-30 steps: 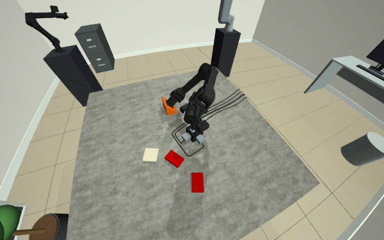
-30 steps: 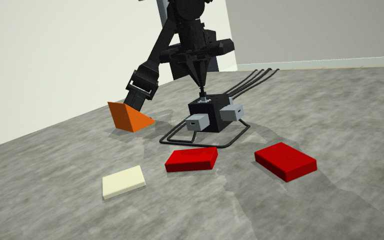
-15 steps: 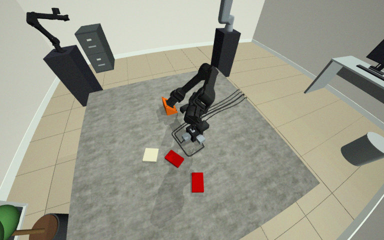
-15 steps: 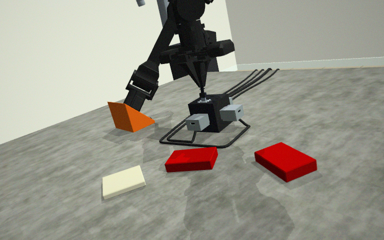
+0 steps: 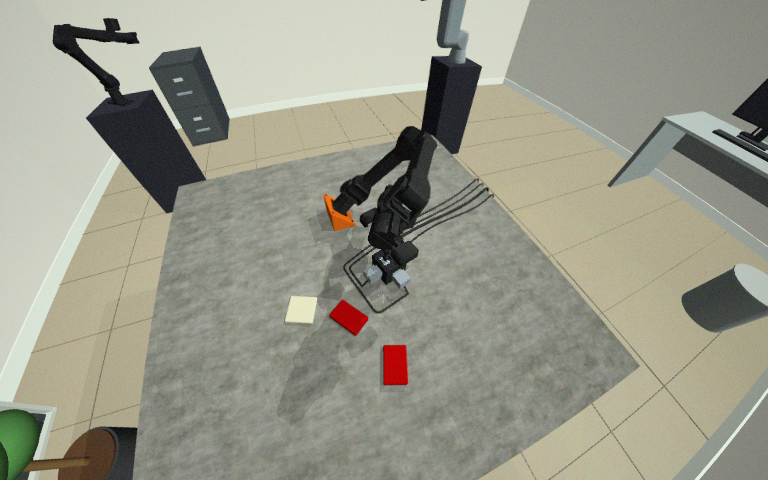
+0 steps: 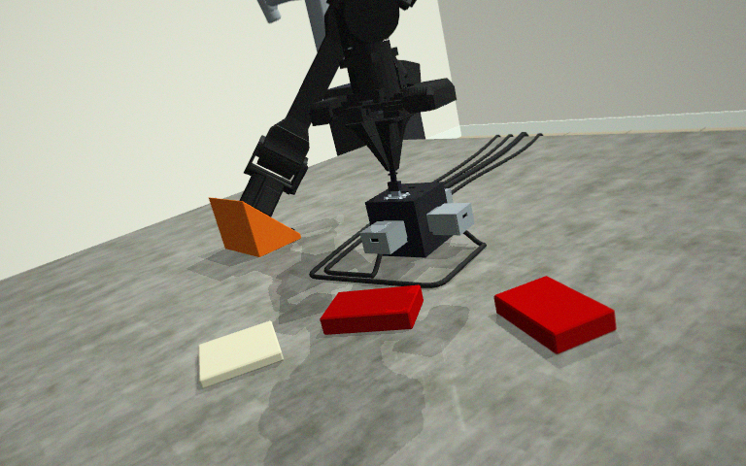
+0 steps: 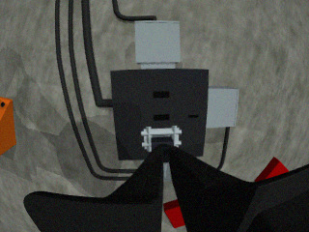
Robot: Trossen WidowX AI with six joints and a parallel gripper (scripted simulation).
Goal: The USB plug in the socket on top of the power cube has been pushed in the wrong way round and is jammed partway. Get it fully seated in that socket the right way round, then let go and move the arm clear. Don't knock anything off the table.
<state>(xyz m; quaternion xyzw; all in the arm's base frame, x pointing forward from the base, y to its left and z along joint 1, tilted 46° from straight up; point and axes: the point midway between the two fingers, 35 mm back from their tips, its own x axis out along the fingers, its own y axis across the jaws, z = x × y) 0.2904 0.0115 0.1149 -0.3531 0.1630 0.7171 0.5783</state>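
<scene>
Fingertips of the end effector (image 5: 387, 254) (image 6: 392, 171) (image 7: 165, 149) are nearly together, pinched on the dark USB plug (image 6: 394, 185), which stands upright at the socket (image 6: 404, 195) (image 7: 161, 131) on top of the black power cube (image 5: 389, 275) (image 6: 390, 215) (image 7: 131, 123). How deep the plug sits, and which way round, I cannot tell. Pale grey blocks project from the cube's sides, and dark cables (image 5: 378, 311) (image 6: 379, 282) (image 7: 64, 99) run around it on the grey rug. Near it lie two red blocks, one (image 5: 348, 316) (image 6: 369, 311) closer to the cube than the other (image 5: 395, 365) (image 6: 556, 312); a cream block (image 5: 301, 309) (image 6: 239, 354) lies beside the closer one.
</scene>
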